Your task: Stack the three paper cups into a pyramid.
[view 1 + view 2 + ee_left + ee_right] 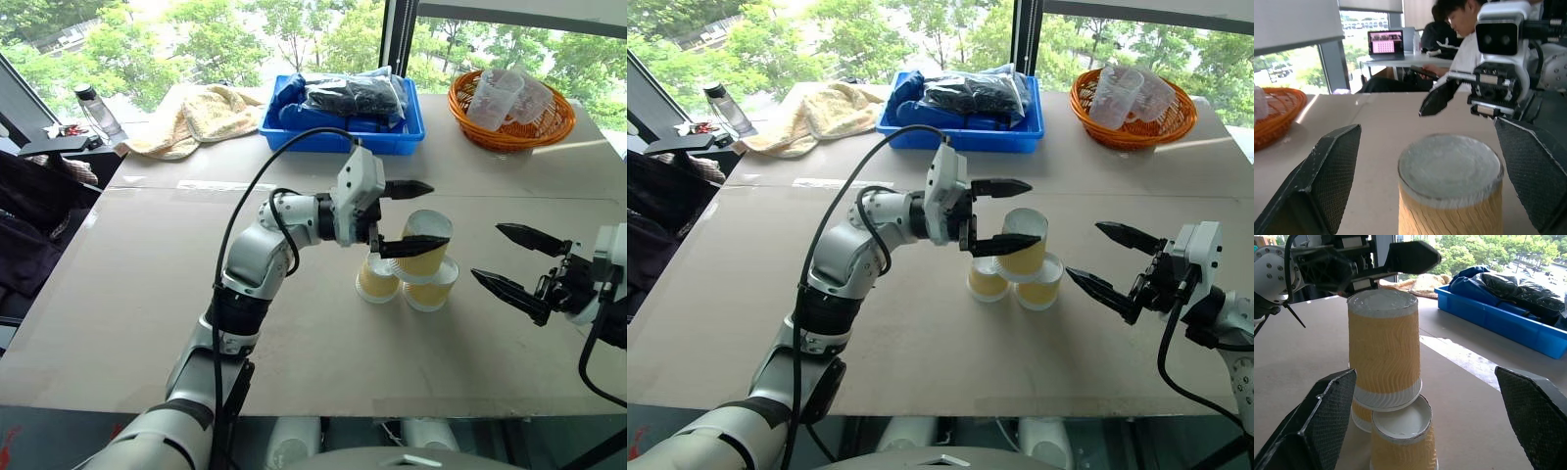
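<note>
Cardboard-covered counter [147, 294]: three paper cups [411, 259] at centre, one upside down atop two. Left fingers [411, 215] apart around top cup, not touching. Right fingers [514, 262] apart, just beside stack.

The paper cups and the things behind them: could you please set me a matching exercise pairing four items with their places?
Items:
1. top paper cup
2. clear plastic cups
3. black bag
4. towel

Places:
A. in the blue bin
B. in the orange basket
C. upside down on the two lower paper cups
D. loose on the table

Pairs: 1-C, 2-B, 3-A, 4-D
</note>
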Controlling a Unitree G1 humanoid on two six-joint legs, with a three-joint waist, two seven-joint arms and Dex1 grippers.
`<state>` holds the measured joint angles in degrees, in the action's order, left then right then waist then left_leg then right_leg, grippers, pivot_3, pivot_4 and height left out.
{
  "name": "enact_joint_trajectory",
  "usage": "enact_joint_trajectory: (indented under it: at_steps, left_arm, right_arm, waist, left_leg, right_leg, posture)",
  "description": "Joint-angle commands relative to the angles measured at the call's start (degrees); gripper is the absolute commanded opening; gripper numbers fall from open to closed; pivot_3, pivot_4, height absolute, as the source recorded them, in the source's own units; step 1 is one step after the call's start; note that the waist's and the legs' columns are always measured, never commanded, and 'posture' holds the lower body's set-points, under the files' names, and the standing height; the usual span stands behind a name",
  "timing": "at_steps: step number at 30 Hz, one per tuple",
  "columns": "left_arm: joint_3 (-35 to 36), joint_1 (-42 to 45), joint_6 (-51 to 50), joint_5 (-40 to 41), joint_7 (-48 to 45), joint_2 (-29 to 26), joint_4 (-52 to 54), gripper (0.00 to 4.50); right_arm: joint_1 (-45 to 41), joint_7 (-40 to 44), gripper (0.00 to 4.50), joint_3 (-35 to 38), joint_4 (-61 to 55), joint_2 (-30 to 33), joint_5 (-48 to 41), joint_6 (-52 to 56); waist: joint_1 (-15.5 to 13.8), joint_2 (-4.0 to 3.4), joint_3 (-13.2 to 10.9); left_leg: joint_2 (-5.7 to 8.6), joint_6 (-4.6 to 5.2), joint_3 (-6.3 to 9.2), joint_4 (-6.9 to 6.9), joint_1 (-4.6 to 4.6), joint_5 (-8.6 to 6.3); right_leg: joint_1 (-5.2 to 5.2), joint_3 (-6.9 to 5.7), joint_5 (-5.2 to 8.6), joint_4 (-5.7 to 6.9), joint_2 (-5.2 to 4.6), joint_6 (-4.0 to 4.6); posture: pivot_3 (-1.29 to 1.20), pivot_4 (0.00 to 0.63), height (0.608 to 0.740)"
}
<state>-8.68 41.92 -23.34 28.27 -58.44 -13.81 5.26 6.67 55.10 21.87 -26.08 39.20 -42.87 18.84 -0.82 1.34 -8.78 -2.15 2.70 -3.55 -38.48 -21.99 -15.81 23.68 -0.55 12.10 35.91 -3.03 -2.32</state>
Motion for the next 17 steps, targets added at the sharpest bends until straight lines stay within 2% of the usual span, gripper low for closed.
enact_joint_trajectory:
  at_steps: [1, 4, 7, 10, 13, 17]
  left_arm:
    - [6.8, -1.2, 0.9, 4.2, 2.3, -1.3, 4.2, 4.45]
    - [9.3, -8.2, 0.1, 0.9, 3.5, -8.5, 6.8, 4.45]
    - [12.3, -15.4, -2.4, 2.8, 5.7, -12.5, 10.9, 4.45]
    - [13.8, -27.2, -1.9, -1.0, 7.4, -17.1, 13.0, 4.45]
    - [13.8, -38.0, 2.1, -4.6, 9.9, -17.6, 13.6, 4.45]
    - [10.9, -46.6, 8.5, -10.6, 12.3, -16.9, 13.2, 4.45]
  right_arm:
    - [1.6, -0.4, 4.5, -0.9, 3.1, -3.2, 2.5, -3.6]
    - [5.7, 2.7, 4.5, -2.7, 7.3, -4.5, 7.2, -8.5]
    - [6.1, 3.8, 4.5, -2.8, 11.9, -5.4, 8.9, -12.0]
    - [5.6, 5.4, 4.5, -4.6, 20.4, -5.6, 14.7, -18.8]
    - [3.1, 5.5, 4.5, -5.8, 29.4, -6.5, 18.7, -25.4]
    - [-0.1, 6.5, 4.5, -6.5, 36.4, -7.1, 19.9, -29.6]
  waist:
    - [0.0, 0.0, 0.0]
    - [0.3, -0.25, 0.1]
    - [0.5, -0.3, 0.1]
    - [0.5, -0.3, 0.1]
    - [0.5, -0.31, 0.1]
    - [0.1, -0.29, 0.1]
  left_leg:
    - [0.0, 0.0, 0.01, 0.0, 0.0, 0.0]
    - [-0.02, 0.0, 0.01, 0.08, 0.11, 0.0]
    - [-0.09, 0.0, 0.06, 0.17, 0.15, 0.0]
    - [-0.12, 0.0, 0.01, 0.09, 0.14, 0.0]
    - [-0.1, -0.01, -0.11, 0.11, 0.23, 0.0]
    - [-0.08, -0.01, -0.18, 0.08, 0.21, 0.0]
  right_leg:
    - [-0.01, -0.01, 0.0, 0.0, 0.0, 0.0]
    - [0.0, 0.08, 0.01, 0.02, 0.08, 0.0]
    - [0.04, 0.12, 0.02, 0.03, 0.2, 0.01]
    - [0.03, 0.13, 0.01, 0.05, 0.15, 0.02]
    - [-0.01, 0.23, 0.15, 0.04, 0.03, 0.25]
    - [0.01, 0.31, 0.14, 0.03, -0.1, 0.25]
  posture:
    - [0.0, 0.15, 0.733]
    - [0.0, 0.15, 0.733]
    - [0.0, 0.15, 0.733]
    - [0.0, 0.15, 0.733]
    - [0.0, 0.15, 0.733]
    - [0.0, 0.15, 0.733]
